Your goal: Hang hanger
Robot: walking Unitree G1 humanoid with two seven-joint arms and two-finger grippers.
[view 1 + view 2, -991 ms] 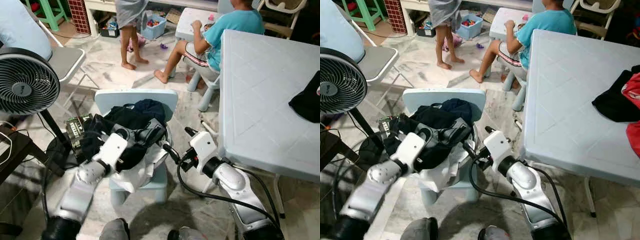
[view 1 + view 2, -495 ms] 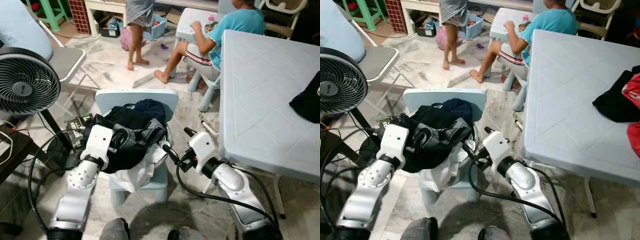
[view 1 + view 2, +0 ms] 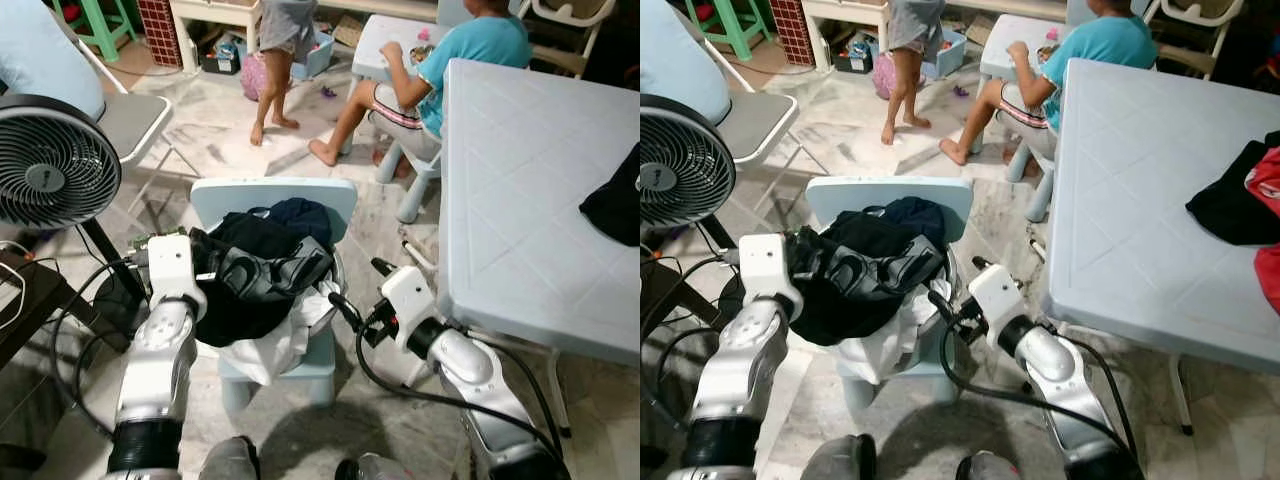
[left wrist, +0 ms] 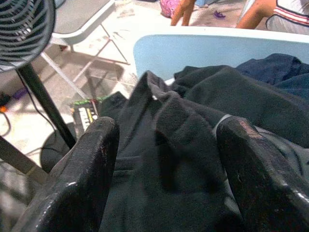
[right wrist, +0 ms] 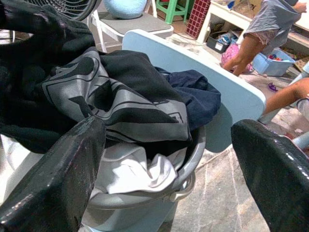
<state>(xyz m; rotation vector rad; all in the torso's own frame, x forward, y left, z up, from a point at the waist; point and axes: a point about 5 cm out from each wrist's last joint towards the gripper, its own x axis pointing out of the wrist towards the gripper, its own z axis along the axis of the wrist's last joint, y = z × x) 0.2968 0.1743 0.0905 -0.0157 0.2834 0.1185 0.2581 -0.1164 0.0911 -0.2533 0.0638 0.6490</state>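
Hanger is not something that can be made out here; if one lies in the scene it is buried in or under the clothes point(image 3: 255, 275) heaped in a grey basin point(image 5: 190, 162) that sits on a small pale blue chair point(image 3: 272, 195). The heap is dark shirts over white cloth, all soft and limp, so anything pulled from it will likely drag fabric along. A hanger itself would probably be light, stiff and easily snagged, best taken by its hook or neck rather than by a shoulder arm tangled in cloth. The left hand point(image 4: 164, 159) is at the chair's left side with its two black fingers spread wide on either side of a ridge of black fabric, gripping nothing. The right hand point(image 3: 350, 308) hovers just off the basin's right rim, its fingers likewise apart and empty. A standing fan point(image 3: 52, 160) is to the left, a large pale table point(image 3: 520, 200) to the right with dark cloth on it, and people point(image 3: 440, 60) are beyond the chair.
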